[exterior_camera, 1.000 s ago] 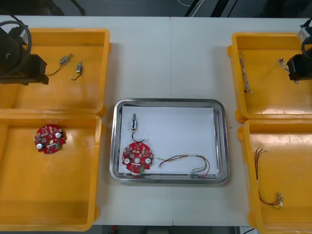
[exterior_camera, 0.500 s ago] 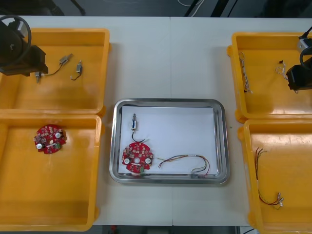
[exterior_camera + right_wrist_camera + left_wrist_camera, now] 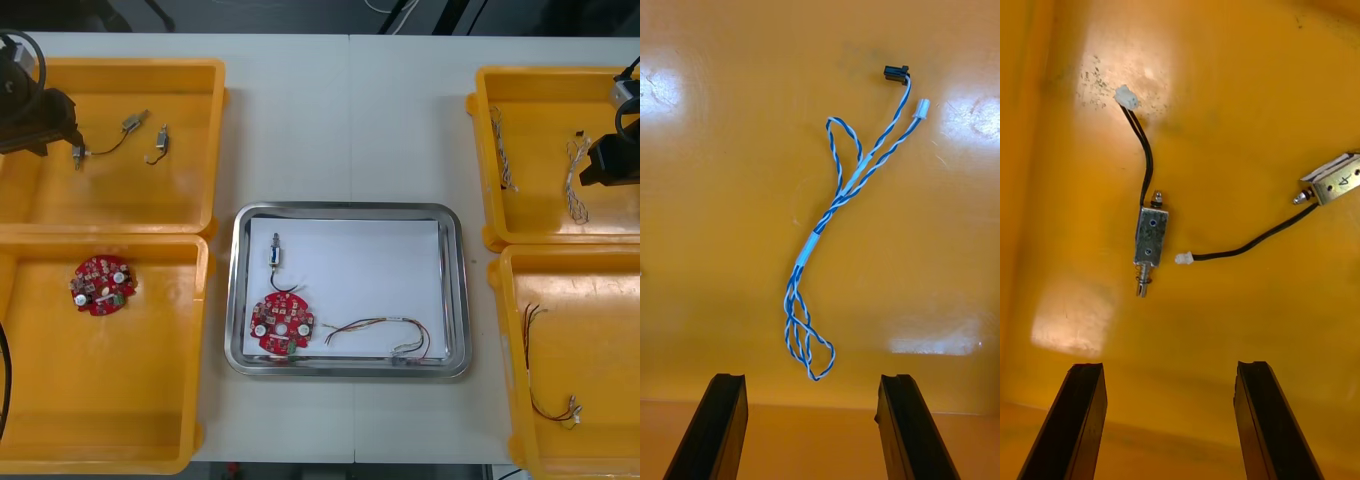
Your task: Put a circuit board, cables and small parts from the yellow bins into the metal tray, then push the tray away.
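My right gripper (image 3: 814,427) hangs open over the far right yellow bin (image 3: 545,215). A twisted blue and white cable (image 3: 811,244) lies loose on the bin floor just beyond its fingers, and is the cable (image 3: 574,180) next to the right arm in the front view. My left gripper (image 3: 1171,424) is open over the far left bin (image 3: 190,190), above a small metal part (image 3: 1150,236) with a black lead. The metal tray (image 3: 455,290) holds a red circuit board (image 3: 281,323), a small metal part (image 3: 275,252) and a red and yellow cable (image 3: 385,335).
A second twisted cable (image 3: 503,150) lies in the far right bin. A red and yellow cable (image 3: 545,375) is in the near right bin, and a circuit board (image 3: 100,285) in the near left bin. Two more small metal parts (image 3: 135,122) (image 3: 160,142) lie in the far left bin.
My right gripper has opened and the blue and white cable has dropped stretched out on the bin floor. My left arm has drawn back to the left, uncovering a small part.
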Robot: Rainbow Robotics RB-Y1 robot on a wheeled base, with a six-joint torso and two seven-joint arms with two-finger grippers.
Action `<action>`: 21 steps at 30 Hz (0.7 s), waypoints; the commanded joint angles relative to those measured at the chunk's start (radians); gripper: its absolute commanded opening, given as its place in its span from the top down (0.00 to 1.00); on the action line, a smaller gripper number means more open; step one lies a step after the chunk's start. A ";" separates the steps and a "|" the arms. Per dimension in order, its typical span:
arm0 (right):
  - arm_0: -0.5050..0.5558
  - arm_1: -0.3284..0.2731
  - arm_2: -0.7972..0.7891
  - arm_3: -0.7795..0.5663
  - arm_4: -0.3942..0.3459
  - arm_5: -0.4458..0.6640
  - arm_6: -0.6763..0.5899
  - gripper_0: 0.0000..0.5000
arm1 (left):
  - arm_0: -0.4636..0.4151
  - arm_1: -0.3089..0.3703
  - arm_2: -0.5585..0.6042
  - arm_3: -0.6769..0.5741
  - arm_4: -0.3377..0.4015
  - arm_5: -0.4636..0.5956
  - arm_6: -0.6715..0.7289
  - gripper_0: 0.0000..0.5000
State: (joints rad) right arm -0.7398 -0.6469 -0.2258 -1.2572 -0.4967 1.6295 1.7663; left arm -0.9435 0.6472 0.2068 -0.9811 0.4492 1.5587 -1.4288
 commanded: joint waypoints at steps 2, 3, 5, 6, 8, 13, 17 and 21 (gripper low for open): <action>-0.027 0.012 -0.030 -0.037 0.017 0.032 -0.048 0.00 | -0.115 0.045 0.019 0.128 -0.023 -0.088 -0.147 0.00; -0.038 0.012 -0.030 -0.037 0.020 0.033 -0.053 0.00 | -0.126 0.045 0.019 0.153 -0.024 -0.103 -0.150 0.00; -0.049 0.012 -0.030 -0.037 0.027 0.035 -0.059 0.00 | -0.140 0.045 0.019 0.188 -0.026 -0.128 -0.153 0.00; -0.059 0.012 -0.030 -0.033 0.032 0.039 -0.067 0.00 | -0.147 0.045 0.019 0.211 -0.027 -0.140 -0.157 0.00; -0.082 0.012 -0.030 -0.013 0.037 0.039 -0.076 0.00 | -0.158 0.045 0.019 0.243 -0.030 -0.164 -0.165 0.00; -0.170 0.012 -0.040 0.091 0.052 0.036 -0.093 0.00 | -0.186 0.037 0.019 0.331 -0.035 -0.236 -0.185 0.00; -0.240 0.012 -0.044 0.206 0.066 -0.007 -0.108 0.00 | -0.192 0.034 0.017 0.366 -0.040 -0.281 -0.203 0.00; -0.280 0.012 -0.044 0.303 0.076 -0.074 -0.123 0.00 | -0.190 0.029 0.009 0.375 -0.044 -0.307 -0.220 0.00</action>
State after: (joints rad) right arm -0.9489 -0.6465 -0.2420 -0.9919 -0.4340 1.5965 1.6938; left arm -1.0819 0.6472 0.2068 -0.6030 0.4182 1.2791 -1.4982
